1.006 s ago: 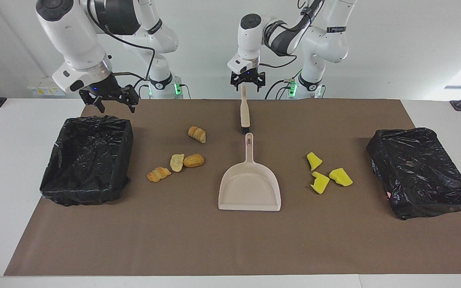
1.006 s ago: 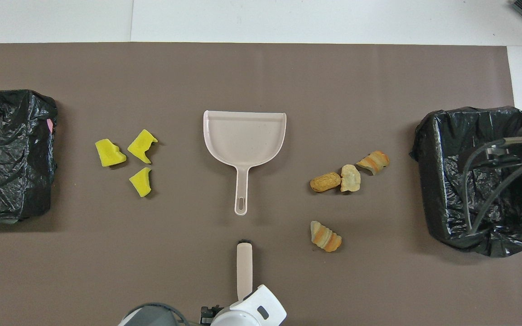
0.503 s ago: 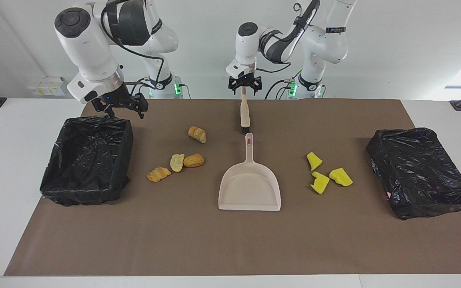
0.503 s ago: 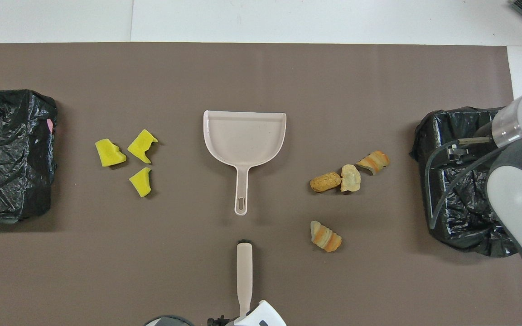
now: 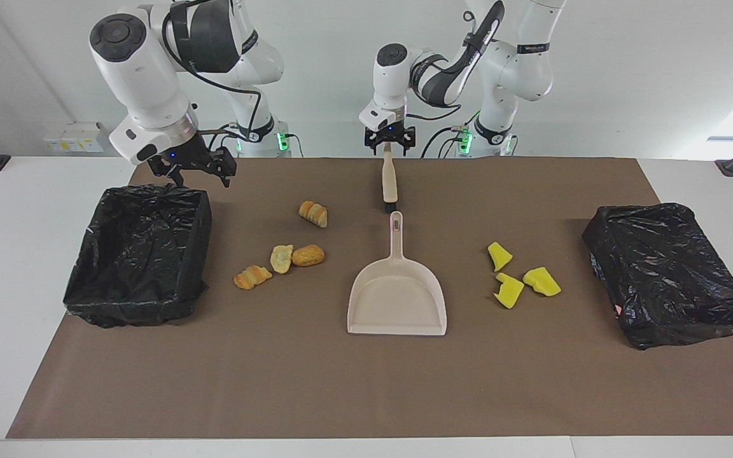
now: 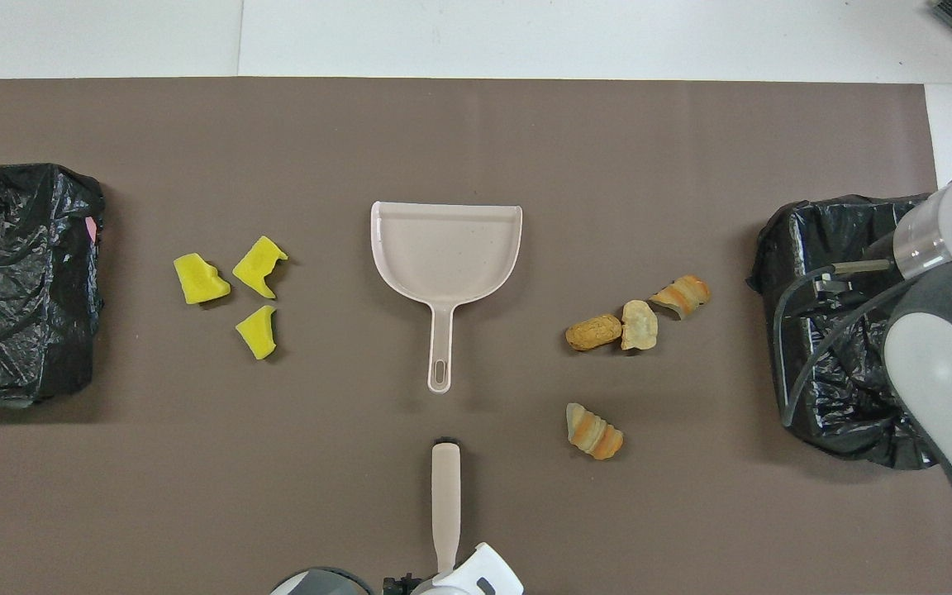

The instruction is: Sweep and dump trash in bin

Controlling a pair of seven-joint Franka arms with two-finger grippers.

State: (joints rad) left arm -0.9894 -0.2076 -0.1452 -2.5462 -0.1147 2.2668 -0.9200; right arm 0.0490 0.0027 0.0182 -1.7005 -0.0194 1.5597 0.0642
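A beige brush [image 5: 389, 181] with black bristles lies near the robots, its bristle tip pointing at the handle of the beige dustpan [image 5: 397, 305]. My left gripper [image 5: 390, 146] is open at the brush handle's end, fingers either side of it. My right gripper [image 5: 193, 175] is open over the rim of the open black-lined bin [image 5: 196, 248] at the right arm's end. Three yellow chunks [image 5: 509, 290] lie beside the dustpan toward the left arm's end. Several bread pieces [image 5: 308, 255] lie toward the right arm's end.
A second black-bagged bin [image 5: 669, 273] stands at the left arm's end of the brown mat [image 5: 315, 388]. In the overhead view the right arm [image 6: 939, 347] covers part of the open bin [image 6: 782, 248]. One bread piece [image 6: 594, 430] lies apart, nearer the robots.
My right gripper has come down toward the open bin's rim. My left gripper has come down at the brush handle's end. The brush, dustpan and trash have not moved.
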